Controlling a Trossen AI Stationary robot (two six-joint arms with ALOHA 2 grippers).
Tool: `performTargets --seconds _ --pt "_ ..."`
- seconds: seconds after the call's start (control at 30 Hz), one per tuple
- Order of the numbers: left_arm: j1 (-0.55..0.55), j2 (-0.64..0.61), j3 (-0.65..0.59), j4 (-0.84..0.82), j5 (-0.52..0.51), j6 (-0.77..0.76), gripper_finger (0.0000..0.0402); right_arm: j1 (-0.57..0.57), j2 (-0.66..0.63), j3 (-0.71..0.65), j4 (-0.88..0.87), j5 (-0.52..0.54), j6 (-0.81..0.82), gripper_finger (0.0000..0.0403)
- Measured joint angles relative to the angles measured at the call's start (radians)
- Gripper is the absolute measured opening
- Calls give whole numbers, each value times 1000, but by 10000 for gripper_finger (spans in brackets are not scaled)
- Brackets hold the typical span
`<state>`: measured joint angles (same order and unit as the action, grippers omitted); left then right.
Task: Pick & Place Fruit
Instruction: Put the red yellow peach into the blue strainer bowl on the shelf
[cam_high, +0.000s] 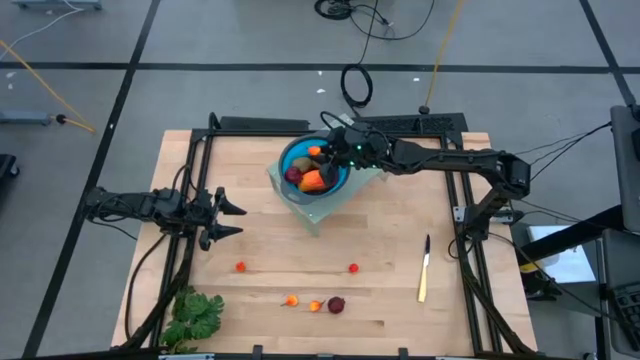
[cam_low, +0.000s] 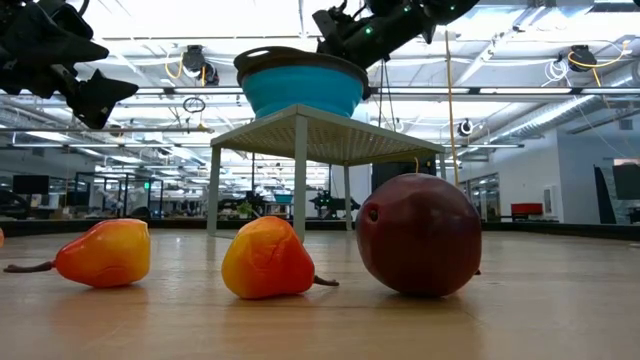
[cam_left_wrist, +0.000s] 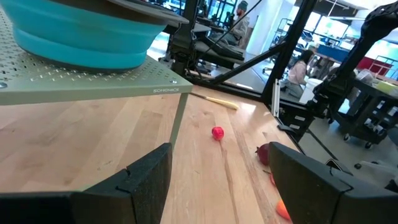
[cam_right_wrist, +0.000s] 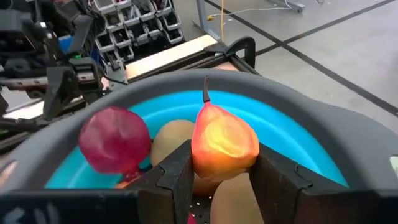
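A blue bowl (cam_high: 300, 160) with a grey rim (cam_right_wrist: 323, 130) stands on a pale perforated stand (cam_high: 318, 208) at the table's far middle. In it lie a dark red ball (cam_right_wrist: 115, 142), brown oval pieces (cam_right_wrist: 169, 138) and a long orange piece (cam_high: 313, 181). My right gripper (cam_right_wrist: 221, 167) reaches in over the bowl's right rim, shut on an orange-yellow pear-shaped fruit (cam_right_wrist: 222, 140). My left gripper (cam_high: 228, 217) waits open at the table's left. On the near table lie two small orange pears (cam_high: 291, 299) (cam_high: 316, 306), a dark red ball (cam_high: 336, 305) and two tiny red pieces (cam_high: 241, 266) (cam_high: 353, 268). My right gripper pinches the pear-shaped fruit's wide lower body (cam_right_wrist: 199, 163) between its two fingers. The fingers come from the table's right side, slanting a little downward. The stem (cam_right_wrist: 205, 90) points up and away from the fingers. The fruit sits above the bowl's inside; whether it touches the pieces beneath cannot be told.
A yellow-handled knife (cam_high: 424, 272) lies near the table's right side. A green leafy bunch (cam_high: 195, 315) lies at the near left corner. Black frame rails (cam_high: 200, 150) run along the table's left, far and right edges. Bare wood lies between bowl and loose fruit.
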<state>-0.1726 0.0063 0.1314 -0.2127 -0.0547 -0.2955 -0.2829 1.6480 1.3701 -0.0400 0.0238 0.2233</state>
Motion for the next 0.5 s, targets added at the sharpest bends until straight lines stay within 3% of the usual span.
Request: performTargets --seconds 0.5 --pt "0 0 0 0 0 0 267 -6 0 0 -28 -4 -35 161"
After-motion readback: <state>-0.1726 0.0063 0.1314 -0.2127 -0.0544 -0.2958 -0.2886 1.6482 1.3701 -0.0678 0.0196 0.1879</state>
